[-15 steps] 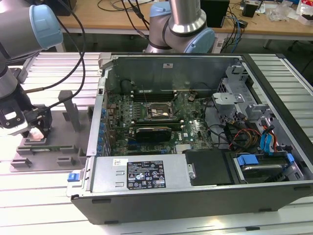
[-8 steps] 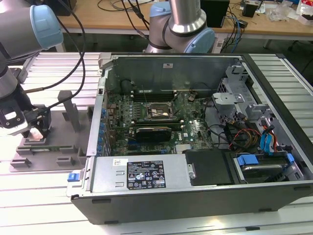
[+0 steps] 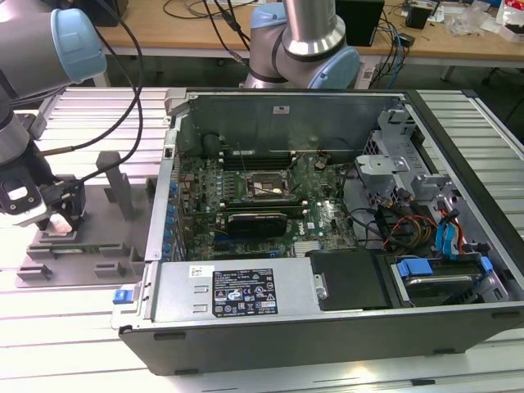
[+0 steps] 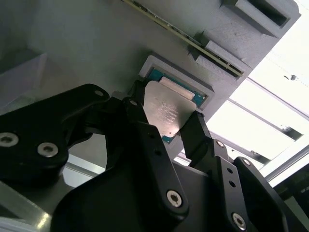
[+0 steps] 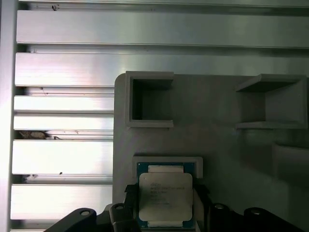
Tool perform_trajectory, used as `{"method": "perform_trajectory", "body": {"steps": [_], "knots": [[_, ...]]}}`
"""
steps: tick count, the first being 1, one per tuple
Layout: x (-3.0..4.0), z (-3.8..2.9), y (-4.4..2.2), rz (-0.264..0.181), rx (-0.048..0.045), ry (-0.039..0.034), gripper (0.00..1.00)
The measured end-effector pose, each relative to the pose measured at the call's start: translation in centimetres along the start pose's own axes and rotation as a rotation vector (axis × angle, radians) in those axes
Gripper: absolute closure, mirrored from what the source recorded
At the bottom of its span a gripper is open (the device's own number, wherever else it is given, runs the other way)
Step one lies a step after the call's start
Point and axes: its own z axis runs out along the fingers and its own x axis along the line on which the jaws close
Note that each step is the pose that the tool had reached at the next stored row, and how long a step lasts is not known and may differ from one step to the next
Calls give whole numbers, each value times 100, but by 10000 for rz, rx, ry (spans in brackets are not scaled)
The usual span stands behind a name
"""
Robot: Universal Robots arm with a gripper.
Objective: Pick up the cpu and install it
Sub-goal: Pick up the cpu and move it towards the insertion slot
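Black fingers (image 4: 195, 133) of the hand (image 4: 164, 116) press against 2 opposite edges of the cpu (image 5: 165, 198), which lies flat in a recessed pocket of the grey tray (image 5: 217, 145). On the exterior view's left, that tray rests on the ribbed metal surface (image 3: 74, 327); the open computer case (image 3: 344, 336) stands to its right.

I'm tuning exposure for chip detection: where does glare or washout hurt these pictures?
Second wrist view: the table beside the grey fixture is blown out white, the cpu only softly sheened. First wrist view: the table's slats glare, the cpu is evenly lit. Exterior view: the table washes out by the gripper.
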Motion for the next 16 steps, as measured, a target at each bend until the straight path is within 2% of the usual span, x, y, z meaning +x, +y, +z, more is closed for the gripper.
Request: {"method": "perform_trajectory", "body": {"steps": [16], "knots": [[0,-24,1,3,0,73,46]]}}
